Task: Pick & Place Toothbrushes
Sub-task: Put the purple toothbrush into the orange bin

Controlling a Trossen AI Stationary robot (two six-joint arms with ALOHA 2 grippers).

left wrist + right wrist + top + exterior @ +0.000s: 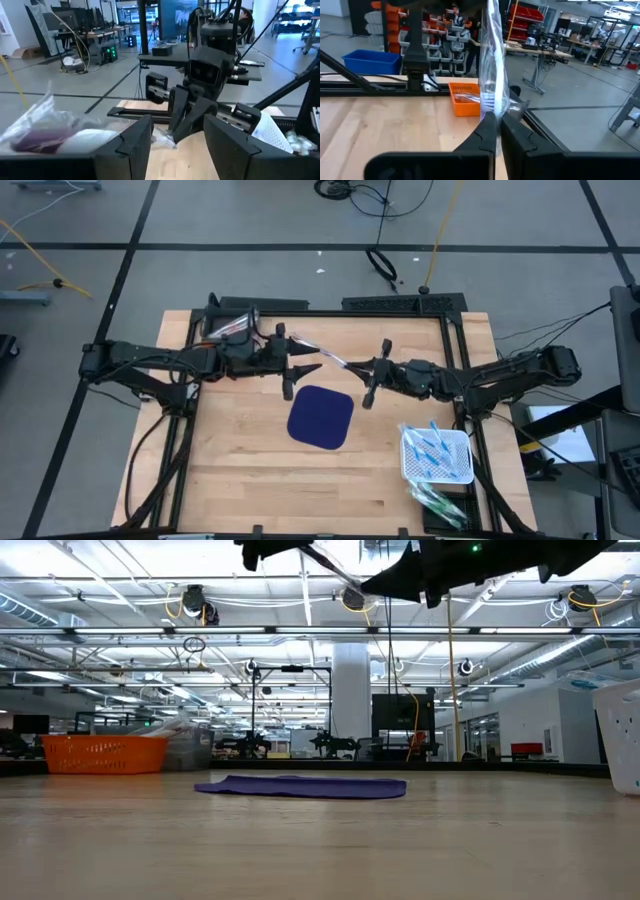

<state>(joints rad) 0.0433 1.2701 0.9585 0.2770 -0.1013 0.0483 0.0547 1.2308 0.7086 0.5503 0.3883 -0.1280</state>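
One toothbrush in a clear wrapper (325,352) hangs in the air between my two grippers, high above the dark blue mat (321,418). My right gripper (356,367) is shut on the wrapper's right end. In the right wrist view the wrapped toothbrush (491,60) runs forward from the shut right gripper (495,122). My left gripper (303,365) is open and faces the right one, by the wrapper's other end. In the left wrist view the crumpled wrapper (162,138) shows between my open fingers. More toothbrushes (432,448), blue ones, lie in a white basket (462,472). My right gripper pinches the wrapped toothbrush between its two fingers, at the end where the bristles (489,102) show just ahead of the fingertips. The fingers come in level from the table's right and lie along the toothbrush. It is lifted clear and sticks out toward the left gripper, slanting upward (328,565). My left gripper is open by the wrapper's free end; whether a finger touches it I cannot tell.
An orange basket (465,98) with clear bags stands at the table's far left corner (232,325). A packet of green toothbrushes (440,505) lies at the near right corner, beside the white basket. Bare wood lies around the mat.
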